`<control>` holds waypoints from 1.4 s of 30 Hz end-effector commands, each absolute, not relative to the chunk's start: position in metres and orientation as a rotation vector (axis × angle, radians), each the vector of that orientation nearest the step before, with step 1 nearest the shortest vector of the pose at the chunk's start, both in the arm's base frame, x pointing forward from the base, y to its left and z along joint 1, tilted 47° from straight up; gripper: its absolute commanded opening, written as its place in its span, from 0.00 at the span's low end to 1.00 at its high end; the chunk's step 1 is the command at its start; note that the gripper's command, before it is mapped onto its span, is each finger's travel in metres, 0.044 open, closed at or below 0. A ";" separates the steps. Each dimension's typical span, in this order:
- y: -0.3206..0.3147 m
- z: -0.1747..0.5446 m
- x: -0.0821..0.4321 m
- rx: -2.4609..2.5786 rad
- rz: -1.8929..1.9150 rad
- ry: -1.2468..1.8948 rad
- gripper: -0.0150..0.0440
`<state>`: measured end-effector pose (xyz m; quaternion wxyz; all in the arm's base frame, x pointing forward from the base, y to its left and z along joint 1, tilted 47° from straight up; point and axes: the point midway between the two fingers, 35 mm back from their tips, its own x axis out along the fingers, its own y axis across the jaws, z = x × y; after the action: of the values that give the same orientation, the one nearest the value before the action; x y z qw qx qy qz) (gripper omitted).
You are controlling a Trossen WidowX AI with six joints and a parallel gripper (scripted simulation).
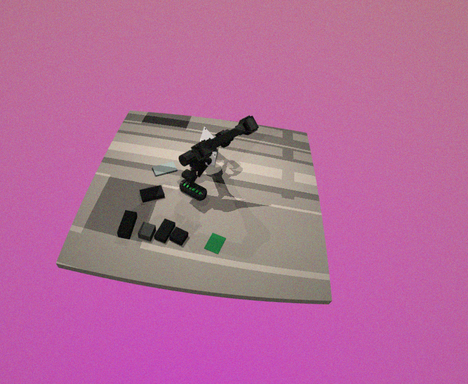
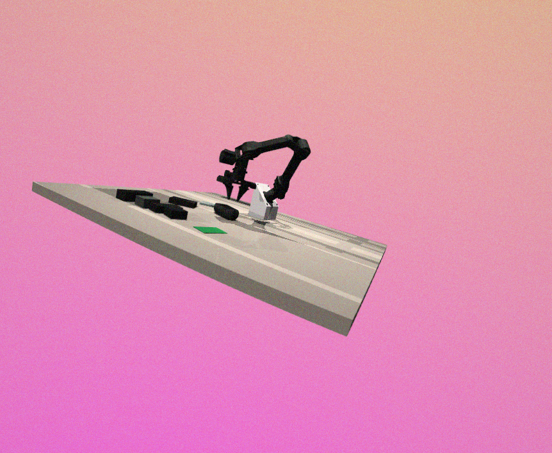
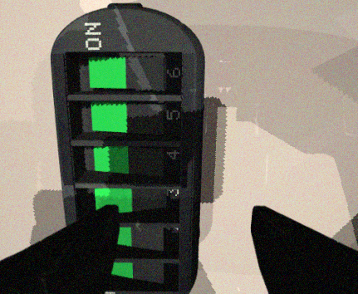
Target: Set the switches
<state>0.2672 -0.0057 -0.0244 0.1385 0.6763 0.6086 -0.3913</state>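
Observation:
The dark grey controller unit (image 1: 193,190) (image 2: 226,211) (image 3: 157,35) rests on the bench with its switches up. In the wrist view ON is printed at its top left, and numbers 6, 5, 4 and 3 read down its right side. Every rocker shows green on the left and dark on the right; which ends are pressed down I cannot tell. My gripper (image 2: 234,198) (image 3: 185,218) is open and empty above the unit. In the wrist view its left finger covers part of the lower switches and its right finger is beyond the unit's right side. The underside label is hidden.
A black block (image 1: 152,193) (image 2: 183,201) and a pale flat plate (image 1: 164,168) lie left of the unit. Nearer the front are a long black block (image 1: 127,224), a grey block (image 1: 146,231), two more black blocks and a green square (image 1: 214,243) (image 2: 210,230).

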 end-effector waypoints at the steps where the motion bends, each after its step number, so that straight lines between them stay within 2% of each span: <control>1: 0.014 -0.032 0.248 1.962 -1.123 1.773 0.47; 6: 0.015 -0.032 0.247 1.962 -1.122 1.774 0.25; 30: 0.015 -0.032 0.247 1.953 -1.122 1.773 0.25; 36: -0.021 0.000 0.249 1.951 -1.124 1.772 0.52; 42: -0.022 0.002 0.250 1.951 -1.124 1.772 0.79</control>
<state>0.2502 -0.0188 -0.0013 0.1350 0.6779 0.6096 -0.3880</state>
